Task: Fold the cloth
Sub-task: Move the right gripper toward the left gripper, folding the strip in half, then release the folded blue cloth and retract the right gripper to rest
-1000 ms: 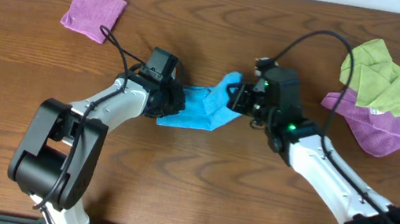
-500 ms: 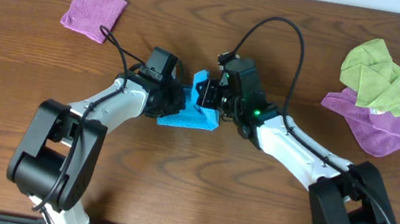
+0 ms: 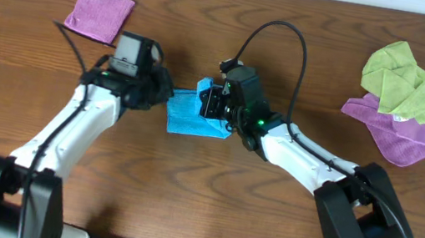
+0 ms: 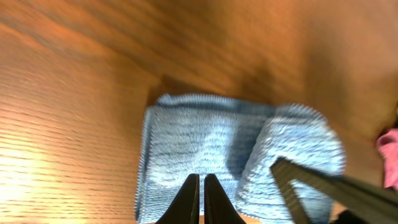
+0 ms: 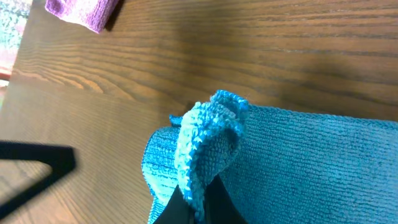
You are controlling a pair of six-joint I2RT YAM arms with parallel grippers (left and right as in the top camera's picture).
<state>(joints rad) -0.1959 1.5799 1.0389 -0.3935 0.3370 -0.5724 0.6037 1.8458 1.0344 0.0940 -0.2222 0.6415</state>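
Note:
The blue cloth [image 3: 189,116] lies partly folded on the wooden table, between my two arms. My right gripper [image 3: 208,101] is shut on a raised fold of the cloth [image 5: 208,140] and holds it over the cloth's upper right part. My left gripper [image 3: 157,94] is shut and empty, just left of the cloth and apart from it. In the left wrist view the cloth [image 4: 205,149] lies ahead of the closed fingertips [image 4: 199,186], with the lifted fold on its right.
A folded purple cloth [image 3: 99,13] lies at the far left; it also shows in the right wrist view [image 5: 81,12]. A crumpled green cloth [image 3: 400,77] sits on a purple cloth [image 3: 404,135] at the far right.
My right gripper carried the cloth's right corner leftward over the cloth. My left gripper rose from the cloth's left edge and drew back to the left.

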